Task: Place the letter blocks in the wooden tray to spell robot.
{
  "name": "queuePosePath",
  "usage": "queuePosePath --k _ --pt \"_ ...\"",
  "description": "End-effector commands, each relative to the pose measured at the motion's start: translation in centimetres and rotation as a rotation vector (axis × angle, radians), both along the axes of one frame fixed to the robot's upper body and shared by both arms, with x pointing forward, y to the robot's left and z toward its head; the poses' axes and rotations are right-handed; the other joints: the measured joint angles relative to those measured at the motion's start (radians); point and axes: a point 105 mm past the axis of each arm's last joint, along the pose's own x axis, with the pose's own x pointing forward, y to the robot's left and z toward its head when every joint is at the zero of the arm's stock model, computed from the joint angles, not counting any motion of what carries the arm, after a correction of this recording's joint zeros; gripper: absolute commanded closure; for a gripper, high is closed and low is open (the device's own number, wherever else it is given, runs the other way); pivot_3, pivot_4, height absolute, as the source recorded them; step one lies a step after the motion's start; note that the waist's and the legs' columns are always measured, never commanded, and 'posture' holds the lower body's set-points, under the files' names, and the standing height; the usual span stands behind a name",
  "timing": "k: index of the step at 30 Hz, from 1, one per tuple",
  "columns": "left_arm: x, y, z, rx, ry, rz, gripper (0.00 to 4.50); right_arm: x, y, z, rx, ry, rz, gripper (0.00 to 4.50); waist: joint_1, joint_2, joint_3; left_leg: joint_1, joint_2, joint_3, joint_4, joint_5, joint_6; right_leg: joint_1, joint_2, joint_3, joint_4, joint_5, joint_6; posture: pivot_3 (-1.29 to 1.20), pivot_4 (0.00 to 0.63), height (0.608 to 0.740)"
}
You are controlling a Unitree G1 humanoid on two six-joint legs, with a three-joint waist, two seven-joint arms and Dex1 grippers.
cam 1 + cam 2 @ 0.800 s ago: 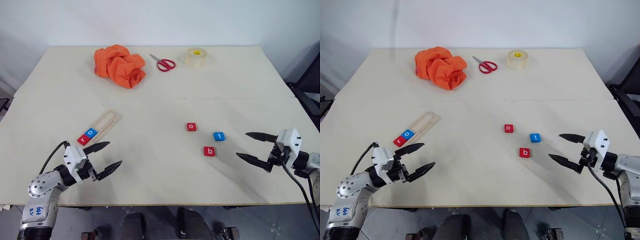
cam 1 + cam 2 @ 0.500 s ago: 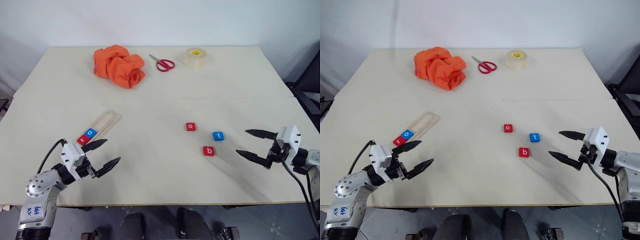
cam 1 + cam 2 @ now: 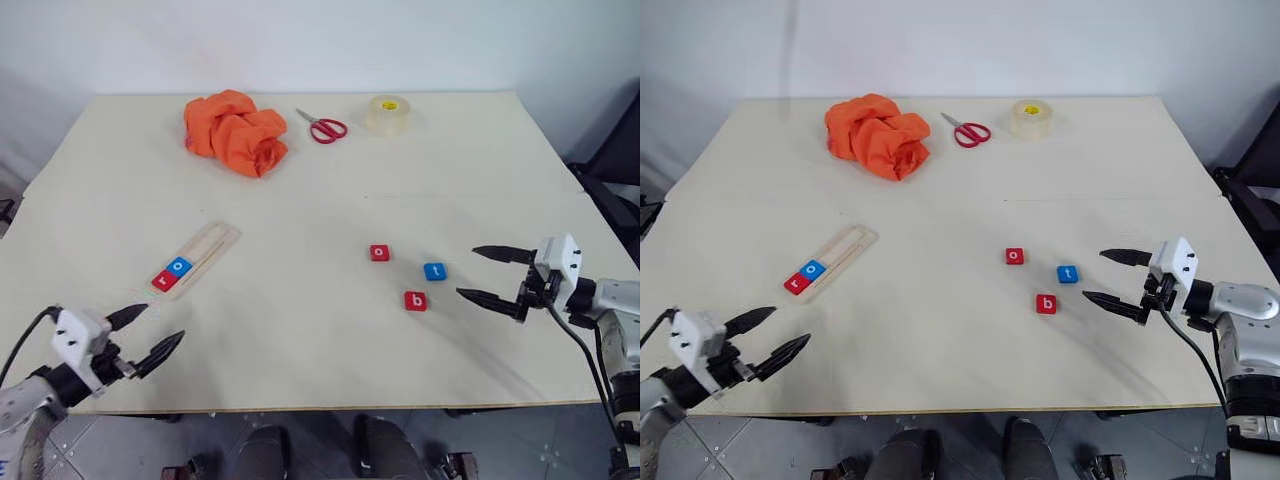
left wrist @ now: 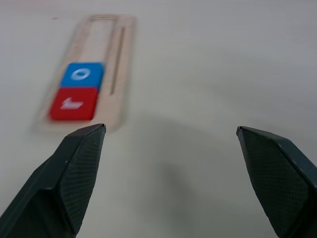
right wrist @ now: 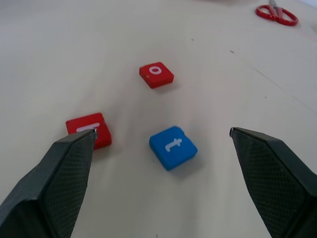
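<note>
The wooden tray lies slantwise on the table's left side. A red r block and a blue o block sit side by side at its near end. Right of centre lie three loose blocks: a red o, a blue t and a red b. My right gripper is open, just right of the t and b blocks, its fingers pointing at them without touching. My left gripper is open and empty at the near-left table edge, short of the tray's near end.
At the back of the table are a crumpled orange cloth, red-handled scissors and a roll of clear tape. The table's front edge runs just below both grippers.
My left arm has drawn back to the near-left, away from the tray. My right gripper has moved left, closer to the t and b blocks. Both stay open.
</note>
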Motion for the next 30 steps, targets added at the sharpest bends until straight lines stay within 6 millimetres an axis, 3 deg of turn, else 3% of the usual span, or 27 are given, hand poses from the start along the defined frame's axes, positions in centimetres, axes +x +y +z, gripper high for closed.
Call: queuePosePath --k 1,7,14,21,30 --pt "-0.8 1.3 1.3 0.005 -0.034 0.033 0.00 0.4 0.6 0.8 -0.002 -0.030 0.036 0.01 -0.001 0.000 0.000 0.000 0.000 0.000 0.000 0.000 0.000 0.000 0.000 0.000 0.000 0.000 0.000 0.00 0.150 0.740" --pt "-0.1 2.6 1.6 0.017 -0.040 0.069 0.00 0.8 1.7 1.4 -0.006 -0.048 0.076 0.01 -0.001 0.000 0.000 0.000 0.000 0.000 0.000 0.000 0.000 0.000 0.000 0.000 0.000 0.000 0.000 0.00 0.150 0.740" --pt "4.5 3.5 2.0 0.039 -0.030 0.047 0.00 0.6 2.1 1.9 -0.005 -0.062 0.085 0.01 0.002 0.000 0.000 0.000 0.000 0.000 0.001 0.000 0.000 -0.001 0.000 0.000 0.003 0.000 0.000 0.00 0.150 0.740" --pt "8.4 2.6 0.8 0.058 0.046 -0.012 0.00 -0.4 2.2 1.9 -0.004 -0.050 0.075 0.01 0.007 0.000 0.000 0.000 0.000 0.001 0.001 0.001 -0.001 -0.001 0.001 0.000 0.008 0.000 0.000 0.00 0.150 0.740" --pt "10.2 1.5 -1.1 0.075 0.118 -0.065 0.00 -1.3 2.1 2.2 -0.004 -0.044 0.051 0.01 0.012 -0.001 0.000 0.000 0.000 0.002 0.002 0.001 -0.001 -0.002 0.001 0.000 0.008 0.000 0.000 0.00 0.150 0.740"
